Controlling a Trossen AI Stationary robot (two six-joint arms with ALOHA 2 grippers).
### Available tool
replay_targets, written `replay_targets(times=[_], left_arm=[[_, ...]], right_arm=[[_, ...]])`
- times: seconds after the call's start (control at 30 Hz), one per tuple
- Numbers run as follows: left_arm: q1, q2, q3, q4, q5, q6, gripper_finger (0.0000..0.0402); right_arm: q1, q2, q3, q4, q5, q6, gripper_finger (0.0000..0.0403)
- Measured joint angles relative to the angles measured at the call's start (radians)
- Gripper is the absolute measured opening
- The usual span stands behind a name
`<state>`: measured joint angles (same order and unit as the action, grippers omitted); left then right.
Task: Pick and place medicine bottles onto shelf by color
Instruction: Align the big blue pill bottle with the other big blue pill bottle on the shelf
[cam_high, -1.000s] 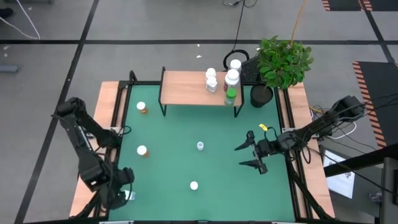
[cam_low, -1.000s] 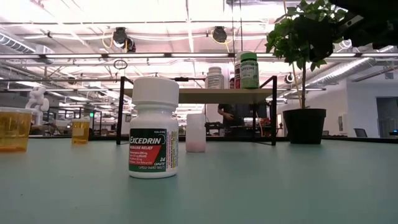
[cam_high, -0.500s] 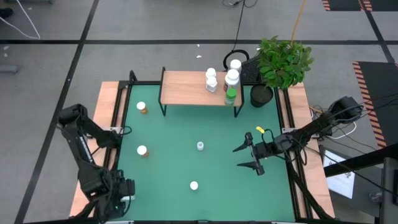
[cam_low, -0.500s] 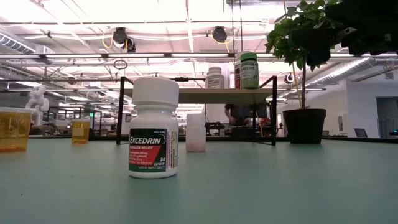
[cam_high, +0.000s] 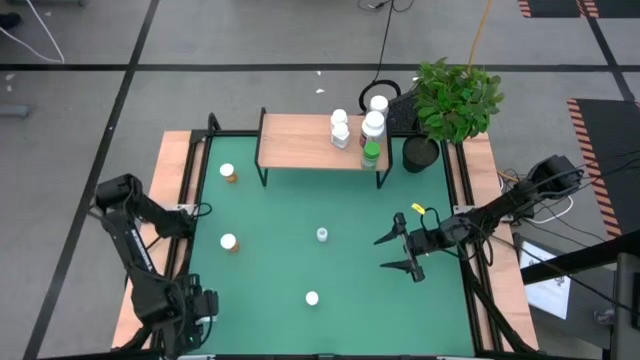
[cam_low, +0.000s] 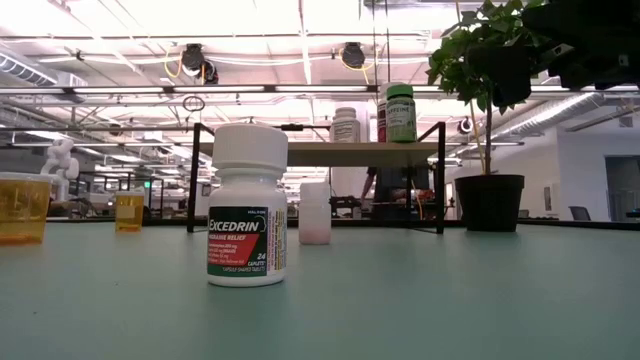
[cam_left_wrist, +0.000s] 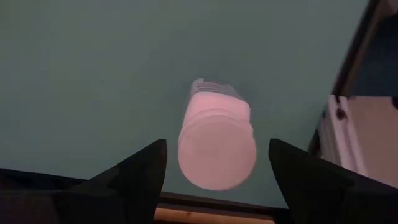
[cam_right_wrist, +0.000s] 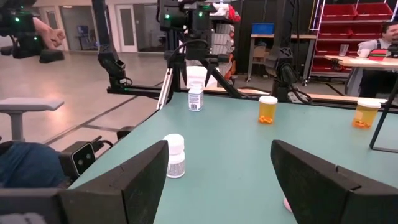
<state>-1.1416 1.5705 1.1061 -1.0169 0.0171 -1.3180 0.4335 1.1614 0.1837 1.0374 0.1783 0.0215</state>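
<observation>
My left gripper (cam_high: 197, 303) hangs open over the table's near left corner. In the left wrist view a pink bottle with a white cap (cam_left_wrist: 216, 155) shows cap-first between the two fingers (cam_left_wrist: 137, 177), with a gap on each side; it is mostly hidden in the high view. My right gripper (cam_high: 397, 251) is open and empty over the mat's right half. The wooden shelf (cam_high: 300, 141) carries several bottles at its right end, one of them green (cam_high: 371, 154). Two orange bottles (cam_high: 228, 173) (cam_high: 228, 242), a small white one (cam_high: 322, 235) and an Excedrin bottle (cam_low: 247, 205) stand upright on the mat.
A potted plant (cam_high: 452, 100) in a black pot (cam_high: 421, 154) stands just right of the shelf at the back. Black frame rails (cam_high: 192, 190) and wooden strips run along the mat's left and right sides. A person shows far behind the shelf in the low view (cam_low: 395, 190).
My left arm has drawn back toward the table's near edge, and its gripper has moved that way at the near left corner. The bottles on the mat and the shelf stand as before.
</observation>
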Motion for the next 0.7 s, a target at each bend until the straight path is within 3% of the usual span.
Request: replay_targets(times=[0.27,0.47,0.7], left_arm=[[0.019,0.034,0.0,-0.002,0.0,-0.007,0.0268],[0.054,0.034,0.0,-0.001,0.015,-0.001,0.0171],[0.12,0.033,0.0,0.0,0.069,-0.019,0.0166]], right_arm=[[0.0,0.0,0.0,0.021,0.0,0.0,0.0276],[0.0,0.0,0.0,0.052,0.001,0.0,0.0276],[0.0,0.0,0.0,0.051,0.002,0.0,0.0276]])
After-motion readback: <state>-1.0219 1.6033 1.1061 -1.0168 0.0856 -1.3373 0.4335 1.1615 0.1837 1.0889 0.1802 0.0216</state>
